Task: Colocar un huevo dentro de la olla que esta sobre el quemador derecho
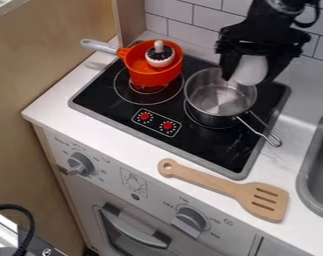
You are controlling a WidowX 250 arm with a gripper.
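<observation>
The black gripper (249,67) hangs from the upper right, over the back right rim of the metal pot. It is shut on a white egg (251,70), held between its two fingers. The egg's lower end overlaps the pot's rim in this view; whether they touch I cannot tell. Below stands the shiny metal pot (219,100) on the right burner, its wire handle pointing to the front right. Its visible inside shows bare metal.
An orange pot (151,75) with a grey handle sits on the left burner of the black stove (103,97), a small white-and-black round object (159,56) in it. A wooden spatula (224,188) lies at the counter's front. A grey sink (313,172) is at the right edge.
</observation>
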